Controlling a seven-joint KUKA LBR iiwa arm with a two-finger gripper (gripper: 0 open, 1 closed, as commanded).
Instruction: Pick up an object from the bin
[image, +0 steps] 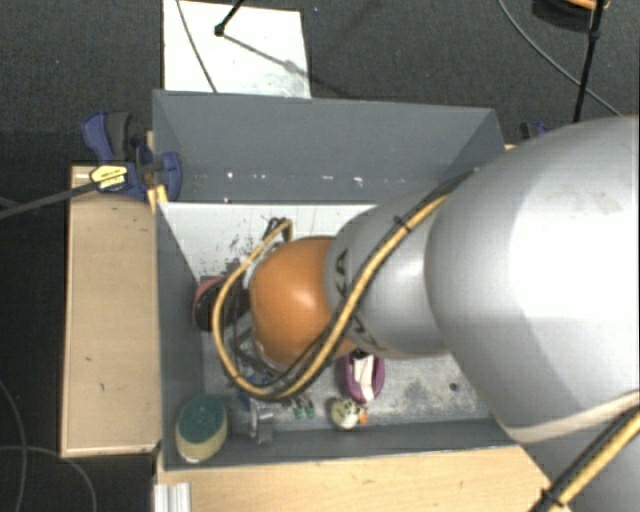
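Gripper (250, 385) is masked by orange cover (290, 300) low in bin (320, 140); whether spread or pressed cannot be told. Green disc (202, 427) is noted nearby.

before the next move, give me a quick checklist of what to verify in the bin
1. Arm inside the bin: ok, its orange cover hangs over the left middle of the floor.
2. What lies under the cover: cannot tell, it is hidden.
3. Anything held: cannot tell.
4. Green round sponge clear of the arm: ok, it sits apart in the near left corner.
5. Purple thing clear of the arm: not ok, it is partly tucked under the arm by the front wall, with a small pale thing beside it.
6. Cable free: cannot tell, its loop hangs low near the floor.
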